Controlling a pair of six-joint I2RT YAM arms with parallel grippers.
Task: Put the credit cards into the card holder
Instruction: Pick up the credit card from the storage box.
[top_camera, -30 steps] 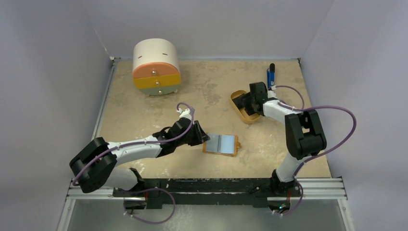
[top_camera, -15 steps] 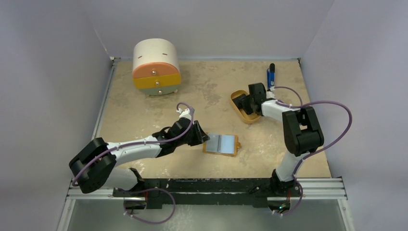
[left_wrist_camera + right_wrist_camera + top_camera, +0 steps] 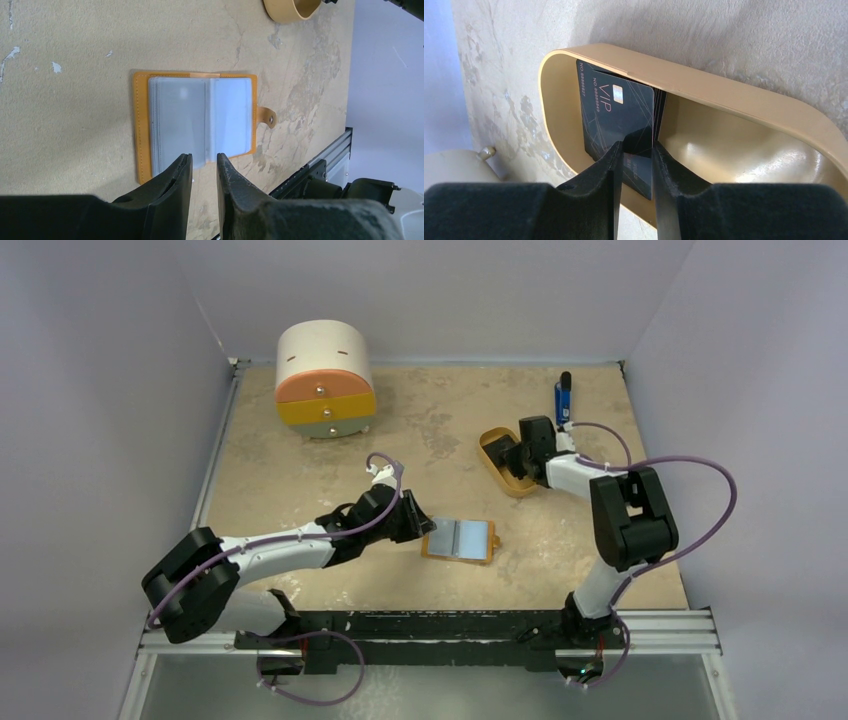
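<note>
the cards (image 3: 616, 115) are black, and the front one is marked vip. they lean on edge in a stack against one end of the tan tray (image 3: 724, 92). the right gripper (image 3: 635, 147) reaches into the tray with a finger on each side of the stack's near corner. its jaws stand narrow around the cards, but it cannot be told whether they press them yet.

the holder (image 3: 142, 125) lies open and flat on the table (image 3: 300, 480), near the front middle and well apart from the tray. its grey sleeves face up and its snap tab sticks out to one side. the left gripper (image 3: 204, 159) hovers at the holder's left edge. its jaws are a little apart, with the tips on either side of the sleeves' centre fold.

a round cabinet (image 3: 322, 375) stands at the far left, and a blue and black stick (image 3: 564, 398) lies beyond the tray.
</note>
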